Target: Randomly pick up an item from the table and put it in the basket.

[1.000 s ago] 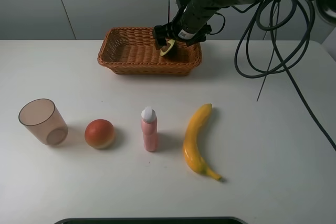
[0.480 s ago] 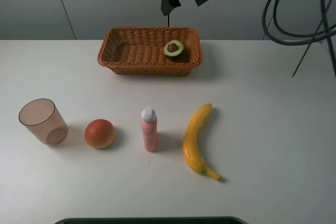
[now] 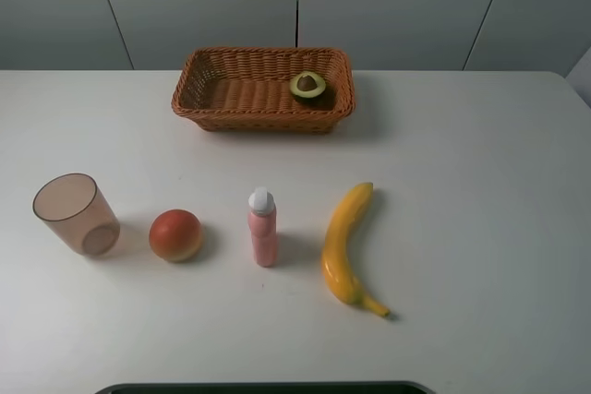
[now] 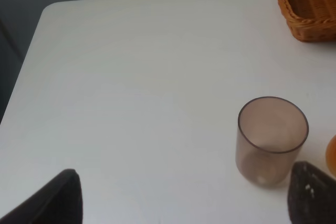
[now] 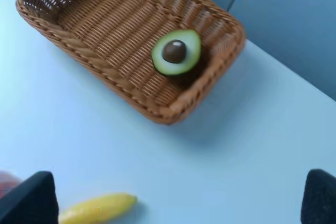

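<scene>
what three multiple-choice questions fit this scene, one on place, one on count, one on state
1. Where is the avocado half? A gripped in the air B in the basket C on the floor
2. How many things are on the table outside the basket? A two B four C six
3. The right hand is: A open, empty B shut on the avocado half C shut on a spoon

B: it lies inside the wicker rim. B: cup, red-orange fruit, pink bottle, banana. A: fingers apart, nothing between.
</scene>
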You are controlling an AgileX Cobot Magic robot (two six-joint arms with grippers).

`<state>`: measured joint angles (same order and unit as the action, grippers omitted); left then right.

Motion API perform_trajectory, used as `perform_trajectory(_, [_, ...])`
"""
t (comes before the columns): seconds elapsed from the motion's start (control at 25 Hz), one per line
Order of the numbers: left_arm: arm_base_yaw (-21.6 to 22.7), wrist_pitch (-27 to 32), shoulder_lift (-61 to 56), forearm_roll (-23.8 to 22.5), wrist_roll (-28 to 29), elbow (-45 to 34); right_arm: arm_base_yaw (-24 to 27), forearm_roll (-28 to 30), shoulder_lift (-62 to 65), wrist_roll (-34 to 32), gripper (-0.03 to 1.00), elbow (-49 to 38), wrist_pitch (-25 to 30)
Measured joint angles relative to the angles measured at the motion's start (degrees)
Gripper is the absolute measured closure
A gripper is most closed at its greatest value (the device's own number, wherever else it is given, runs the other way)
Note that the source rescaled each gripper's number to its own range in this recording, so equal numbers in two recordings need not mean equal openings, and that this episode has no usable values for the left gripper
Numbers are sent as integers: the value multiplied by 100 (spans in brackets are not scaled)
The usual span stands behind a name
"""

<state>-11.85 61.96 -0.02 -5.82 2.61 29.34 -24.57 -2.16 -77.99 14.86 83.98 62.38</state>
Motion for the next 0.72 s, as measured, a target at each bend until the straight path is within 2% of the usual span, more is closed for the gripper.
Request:
perform_trajectory(0.28, [0, 0, 0, 0, 12, 0, 0, 103, 2635, -191, -3, -1735, 112])
perform_trajectory(0.52, [0, 0, 0, 0, 12, 0, 0, 153, 4497, -513, -3, -3013, 488])
perform_trajectory(0.72, [0, 0, 0, 0, 12, 0, 0, 117, 5844, -742, -3, -4139, 375])
